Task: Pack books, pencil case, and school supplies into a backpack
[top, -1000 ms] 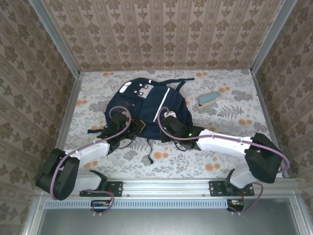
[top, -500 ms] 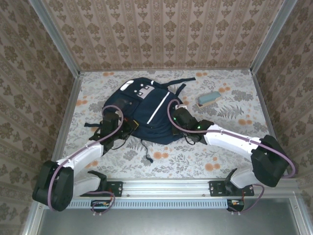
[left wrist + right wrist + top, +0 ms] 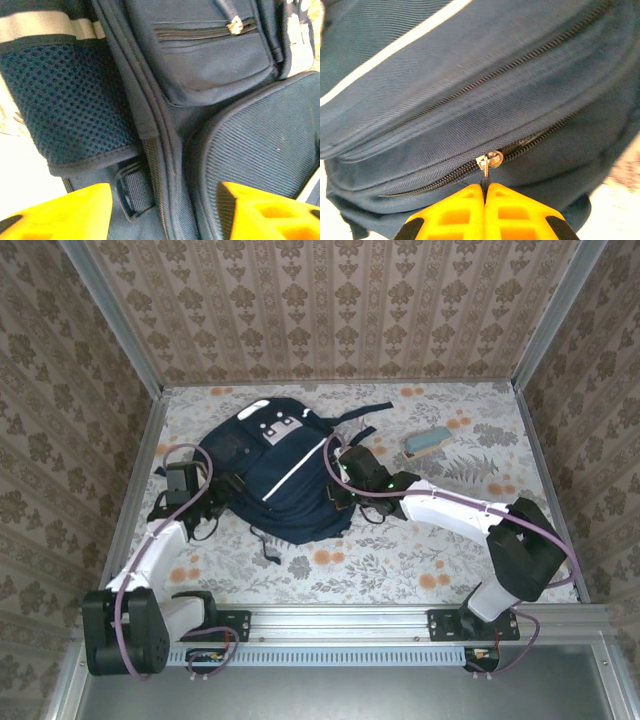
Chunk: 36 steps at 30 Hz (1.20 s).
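The navy backpack lies on the table with its white stripes and grey patches facing up. My left gripper is at the pack's left side. Its yellow fingers stand apart, open, astride a seam and a strap buckle of the backpack, gripping nothing. My right gripper is at the pack's right edge. In the right wrist view this gripper is shut on the zipper pull of a zip on the backpack. The books are out of view.
A small teal oblong item lies on the floral table right of the backpack; I cannot tell whether it is the pencil case. Dark straps trail behind the pack. Patterned walls close in the table on three sides.
The backpack has slid and turned toward the left. My left gripper has opened and drawn back leftward. My right gripper stayed shut and moved up and left with the zipper pull.
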{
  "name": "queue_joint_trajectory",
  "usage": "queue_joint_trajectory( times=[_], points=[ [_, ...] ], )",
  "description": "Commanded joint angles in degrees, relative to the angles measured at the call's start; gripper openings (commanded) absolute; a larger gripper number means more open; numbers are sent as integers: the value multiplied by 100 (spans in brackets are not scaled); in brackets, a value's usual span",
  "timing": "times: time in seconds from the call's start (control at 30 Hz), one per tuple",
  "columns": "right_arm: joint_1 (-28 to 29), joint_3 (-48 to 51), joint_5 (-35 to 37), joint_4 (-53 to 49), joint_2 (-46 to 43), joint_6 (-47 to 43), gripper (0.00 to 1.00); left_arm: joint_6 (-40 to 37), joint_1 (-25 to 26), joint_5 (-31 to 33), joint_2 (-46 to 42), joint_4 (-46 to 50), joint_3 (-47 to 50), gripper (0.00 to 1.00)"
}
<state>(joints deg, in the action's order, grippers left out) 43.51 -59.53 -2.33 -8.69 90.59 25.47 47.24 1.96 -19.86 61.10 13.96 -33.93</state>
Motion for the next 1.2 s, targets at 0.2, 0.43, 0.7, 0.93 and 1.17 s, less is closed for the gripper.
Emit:
queue_joint_trajectory(
  times=[0.2, 0.43, 0.7, 0.93, 1.17],
  points=[
    [709, -819, -1340, 1302, 1059, 973, 0, 179, 1, 96, -1527, 1643, -17, 65],
    [830, -1492, -1058, 1178, 1718, 1063, 0, 803, 123, -220, -2123, 1744, 178, 64],
    [887, -1597, -1138, 1211, 1836, 1086, 0, 1578, 551, -53, -1942, 999, 600, 60],
    [968, -1442, -1338, 1144, 1632, 887, 0, 2386, 753, 341, -1874, -189, 1246, 60],
    [1111, -1190, -1386, 938, 1340, 635, 0, 2417, 813, 438, -1445, -678, 1248, 52]
  ],
)
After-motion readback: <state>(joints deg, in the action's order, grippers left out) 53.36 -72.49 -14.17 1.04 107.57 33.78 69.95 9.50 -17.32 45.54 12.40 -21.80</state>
